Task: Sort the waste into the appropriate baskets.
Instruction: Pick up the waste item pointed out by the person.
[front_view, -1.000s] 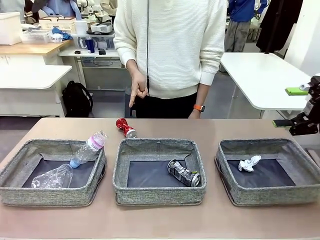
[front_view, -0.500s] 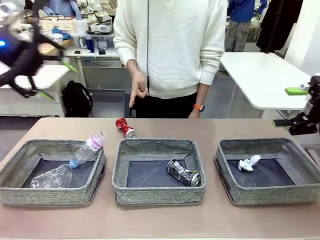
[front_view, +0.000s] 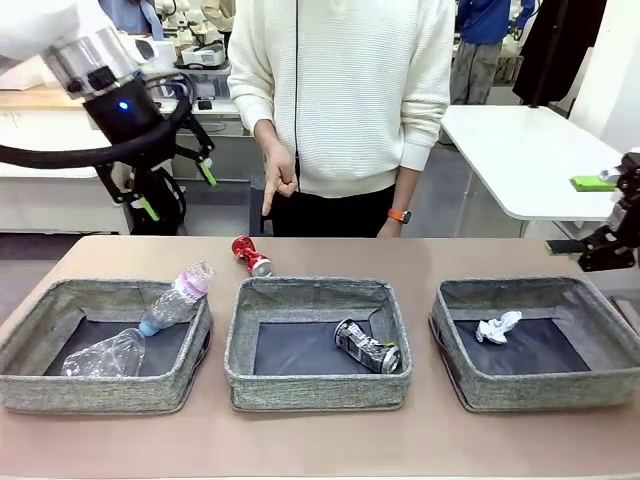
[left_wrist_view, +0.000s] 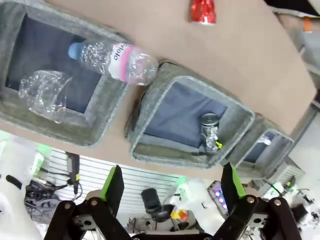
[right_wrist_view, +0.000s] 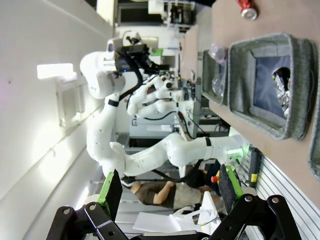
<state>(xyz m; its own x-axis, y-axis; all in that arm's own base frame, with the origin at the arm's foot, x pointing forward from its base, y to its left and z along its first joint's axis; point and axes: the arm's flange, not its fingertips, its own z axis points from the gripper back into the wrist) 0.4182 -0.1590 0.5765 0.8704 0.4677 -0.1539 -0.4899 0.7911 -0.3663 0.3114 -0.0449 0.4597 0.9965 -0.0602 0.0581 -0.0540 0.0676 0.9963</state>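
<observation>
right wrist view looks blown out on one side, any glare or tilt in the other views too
Right wrist view: rolled sideways, pale wall washed out by a bright light. Left wrist view: tilted, wide-angle bend, crushed clear plastic bottle glinting. Front view: even light, sharp, soft shadows under the baskets.

I see three baskets of rough grey woven cloth, left (front_view: 60, 385), middle (front_view: 318, 385) and right (front_view: 540, 385), with smooth, matt dark floors. My table (front_view: 320, 440) looks like matt brown laminate. The crushed bottle (front_view: 103, 355) is clear, glossy, crinkled plastic; the small bottle (front_view: 178, 297) is clear plastic with a pink label. The red can (front_view: 251, 255), near the far edge, is shiny metal, the black can (front_view: 367, 346) glossy printed metal. The paper (front_view: 497, 326) is matt white and creased.
</observation>
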